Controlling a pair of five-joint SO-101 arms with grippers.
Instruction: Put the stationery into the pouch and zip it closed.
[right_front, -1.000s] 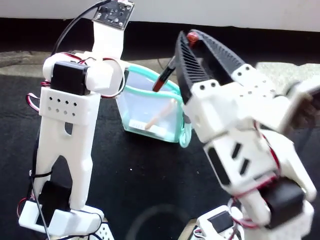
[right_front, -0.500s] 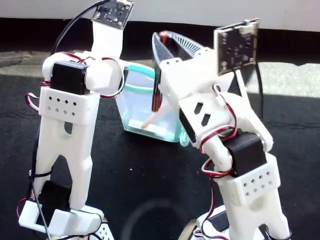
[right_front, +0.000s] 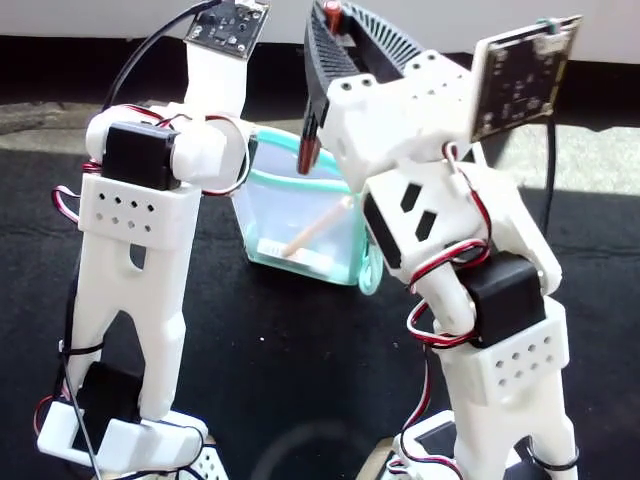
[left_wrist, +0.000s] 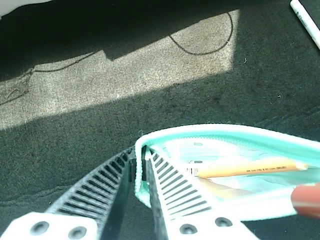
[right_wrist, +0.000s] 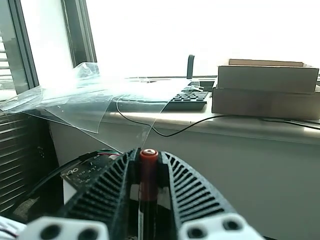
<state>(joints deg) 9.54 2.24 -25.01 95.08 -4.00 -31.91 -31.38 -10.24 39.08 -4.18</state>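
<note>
High view: pouch (right_front: 300, 225) standing open on the black table (right_front: 290, 350), pencil (right_front: 315, 232) already inside. Right gripper (right_front: 328, 12) clamped on a red-tipped pen (right_front: 309, 148), lower end just at the mouth. Lower straight down and release only once the tip is well past the rim.

Left wrist view: left gripper (left_wrist: 139, 156) pinched tight on the pouch's end; hold firm so the mouth gapes. White pen (left_wrist: 306, 19) lying well apart, not yet packed.

Right wrist view: red-tipped pen upright between the fingers; avoid tilting.
</note>
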